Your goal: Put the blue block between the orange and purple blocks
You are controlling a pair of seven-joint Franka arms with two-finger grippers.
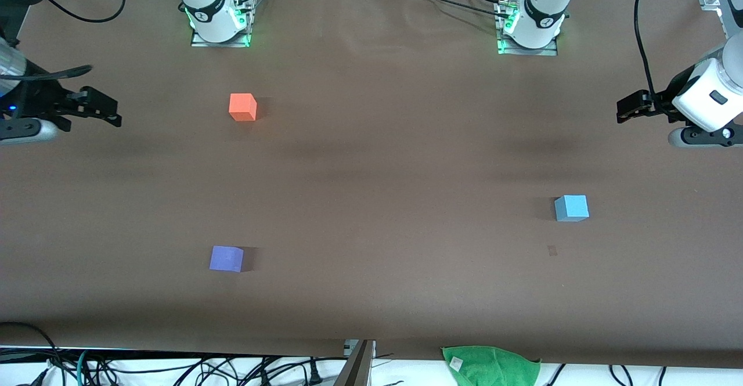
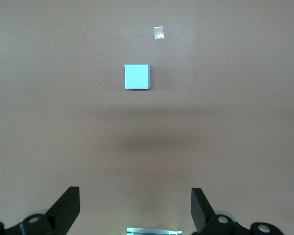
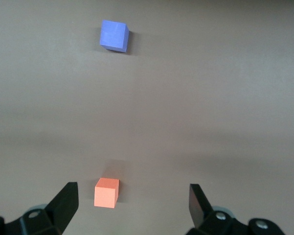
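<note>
The light blue block (image 1: 572, 208) (image 2: 137, 77) rests on the brown table toward the left arm's end. The orange block (image 1: 242, 107) (image 3: 106, 192) and the purple block (image 1: 226, 258) (image 3: 113, 35) lie toward the right arm's end, with the purple one nearer the front camera and a wide gap between them. My left gripper (image 1: 627, 110) (image 2: 135, 205) hangs open and empty over the table's left-arm end, well apart from the blue block. My right gripper (image 1: 107, 112) (image 3: 133, 203) hangs open and empty over the right-arm end, beside the orange block's row.
A small tape mark (image 1: 552, 251) (image 2: 158, 33) sits on the table just nearer the front camera than the blue block. A green cloth (image 1: 490, 363) and cables lie at the table's front edge. The arm bases (image 1: 219, 20) (image 1: 531, 26) stand along the back edge.
</note>
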